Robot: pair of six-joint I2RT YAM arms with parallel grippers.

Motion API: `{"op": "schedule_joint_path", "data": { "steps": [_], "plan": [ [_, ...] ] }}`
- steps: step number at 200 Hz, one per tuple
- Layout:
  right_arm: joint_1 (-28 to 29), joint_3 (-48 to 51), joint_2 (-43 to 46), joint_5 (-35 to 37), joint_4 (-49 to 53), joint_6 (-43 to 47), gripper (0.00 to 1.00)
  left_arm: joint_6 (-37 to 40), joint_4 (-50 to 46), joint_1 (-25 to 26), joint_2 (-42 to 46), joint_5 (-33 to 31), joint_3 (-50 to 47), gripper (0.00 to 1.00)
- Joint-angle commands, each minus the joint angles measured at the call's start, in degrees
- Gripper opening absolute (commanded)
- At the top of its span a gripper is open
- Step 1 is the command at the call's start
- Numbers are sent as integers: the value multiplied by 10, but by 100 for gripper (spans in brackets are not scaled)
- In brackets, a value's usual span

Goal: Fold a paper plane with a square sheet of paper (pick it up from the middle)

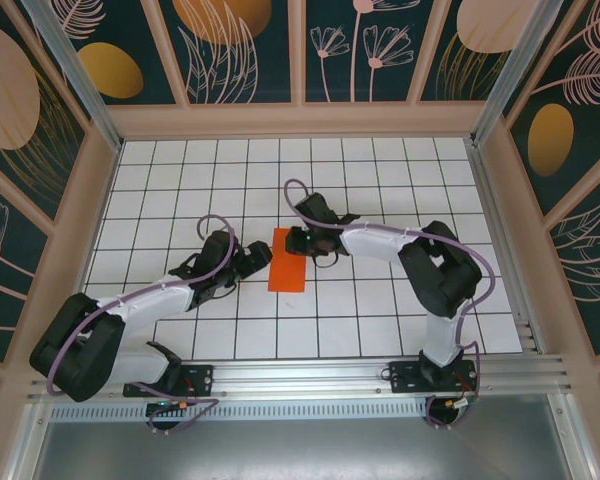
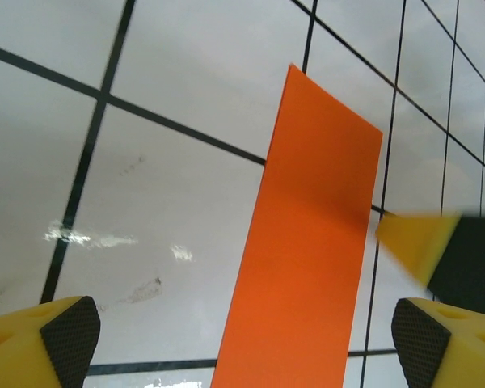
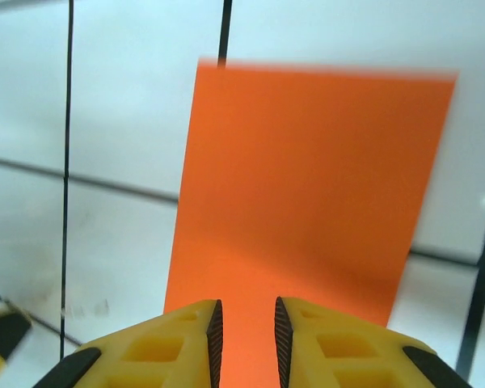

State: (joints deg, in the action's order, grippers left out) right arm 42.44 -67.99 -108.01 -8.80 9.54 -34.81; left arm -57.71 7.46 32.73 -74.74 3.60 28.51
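Found the orange sheet of paper [image 1: 288, 262] lying flat near the middle of the white gridded bench [image 1: 380, 300]. Shows as a plain rectangle, longer than wide, with its long sides running from near edge toward far edge at a slight tilt. Saw no creases or marks on the upper face in the left wrist view [image 2: 307, 259] or the right wrist view [image 3: 307, 186].

Located the left gripper [image 1: 259, 257] just beside the sheet's left long edge, low over the bench. Noted its pincer spread wide [image 2: 246, 339], one yellow fingertip to each side of the paper strip and nothing held.

Located the right gripper [image 1: 302, 241] at the sheet's far right corner, reaching in from the right side. Noted its pincer nearly closed [image 3: 249, 331], with a narrow slot left between the ribbed black pads [image 3: 216, 335] and orange showing through that slot. Cannot tell whether the pads touch the paper.

Logged one yellow-and-black finger [image 2: 424, 242] of the right gripper just beside the sheet's right edge in the left wrist view.
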Motion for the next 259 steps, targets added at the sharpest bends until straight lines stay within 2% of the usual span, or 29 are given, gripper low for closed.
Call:
{"op": "schedule_joint_path", "data": {
  "steps": [1,33,69,129,186,215,259],
  "plan": [
    [-17,-37,-47,15,24,29,27,2,34,-1,-8,57,-7,92],
    [-29,-72,-86,26,41,42,27,0,61,-2,-27,108,-6,89],
    [-38,-62,-99,33,38,38,27,-3,85,-1,-57,154,-3,88],
    [-60,-11,-104,-19,-5,8,27,-1,95,9,-86,203,-2,87],
    [-67,1,-119,-32,-10,-4,27,22,43,30,-119,191,35,87],
    [-67,6,-119,-35,-15,-5,27,23,54,36,-119,199,42,85],
    [-67,9,-119,-41,-21,-5,27,24,54,37,-95,181,42,73]
  ]
}}
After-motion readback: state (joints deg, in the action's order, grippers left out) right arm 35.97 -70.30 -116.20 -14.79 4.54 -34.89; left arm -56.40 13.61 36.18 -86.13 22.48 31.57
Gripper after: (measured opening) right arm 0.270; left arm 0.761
